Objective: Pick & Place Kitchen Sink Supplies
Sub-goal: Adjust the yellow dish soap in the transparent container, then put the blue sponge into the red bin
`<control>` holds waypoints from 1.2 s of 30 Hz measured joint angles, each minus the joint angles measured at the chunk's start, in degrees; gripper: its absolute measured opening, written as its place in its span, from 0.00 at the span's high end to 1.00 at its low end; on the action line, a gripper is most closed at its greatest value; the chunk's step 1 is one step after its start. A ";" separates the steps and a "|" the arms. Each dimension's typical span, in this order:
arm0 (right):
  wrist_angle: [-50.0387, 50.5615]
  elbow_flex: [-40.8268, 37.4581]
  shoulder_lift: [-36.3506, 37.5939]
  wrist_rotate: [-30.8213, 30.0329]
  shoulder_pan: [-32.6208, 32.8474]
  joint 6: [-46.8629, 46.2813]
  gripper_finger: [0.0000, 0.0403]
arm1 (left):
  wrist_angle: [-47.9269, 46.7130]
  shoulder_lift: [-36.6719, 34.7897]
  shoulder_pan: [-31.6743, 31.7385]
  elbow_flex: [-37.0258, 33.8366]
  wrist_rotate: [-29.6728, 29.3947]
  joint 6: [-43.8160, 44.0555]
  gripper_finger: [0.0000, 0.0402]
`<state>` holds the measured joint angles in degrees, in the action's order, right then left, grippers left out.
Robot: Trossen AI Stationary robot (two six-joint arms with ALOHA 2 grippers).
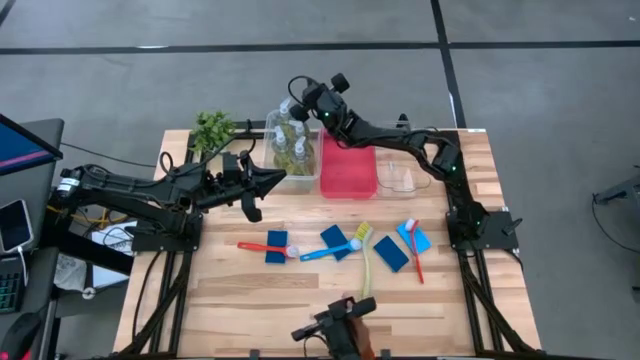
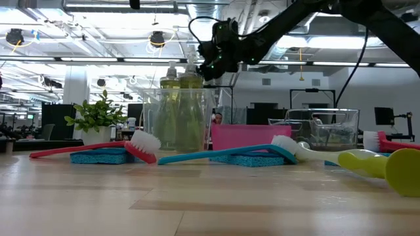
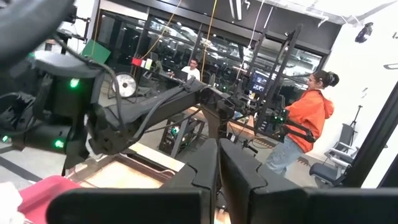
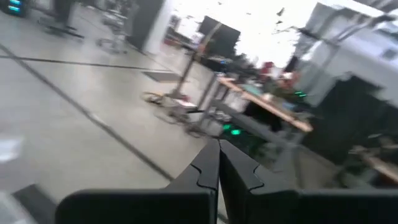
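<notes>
Between picks, I judge. Right gripper pressed together, empty, upper centre over soap bottles in tub. Left gripper pressed together, empty, beside tub. Sponges, brushes lie lower centre on table. Next: spread fingers, descend on sponge or brush.

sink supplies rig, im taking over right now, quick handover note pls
Left gripper: shut, empty, beside the clear tub.
Right gripper: shut, empty, raised above that tub.
Done: soap bottles stand in the tub.
Left: blue sponges, red brush, blue brush, yellow-green brush and second red brush lie on the table. Red tray looks empty.
</notes>
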<state>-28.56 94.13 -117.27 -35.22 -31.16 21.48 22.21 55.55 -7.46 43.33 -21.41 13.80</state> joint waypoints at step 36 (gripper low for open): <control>45.94 -8.26 35.36 23.10 -10.50 -14.13 1.00 | -0.34 0.00 0.09 0.00 0.00 -3.38 0.96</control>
<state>17.38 85.86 -81.92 -12.12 -41.65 7.34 21.87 55.55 -7.38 43.33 -21.41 10.42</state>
